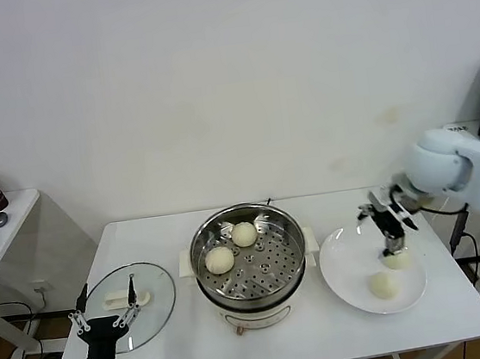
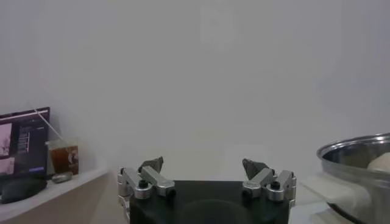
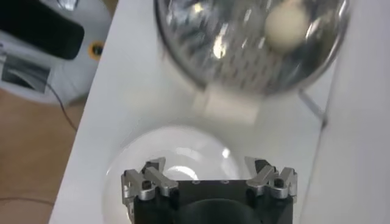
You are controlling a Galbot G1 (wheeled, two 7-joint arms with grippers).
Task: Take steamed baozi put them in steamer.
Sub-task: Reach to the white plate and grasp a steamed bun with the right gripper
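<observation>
Right gripper spread wide, empty, right above soft light bun on plate; pinch its round sides gently.

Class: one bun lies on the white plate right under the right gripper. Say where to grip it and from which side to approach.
Grip the bun across its round sides, coming straight down from above. It is a dome sitting on the flat plate, and the open right gripper hangs just over it.

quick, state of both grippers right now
Left gripper: open, empty, parked near the glass lid.
Right gripper: open, holding nothing, right above a baozi on the plate.
</observation>
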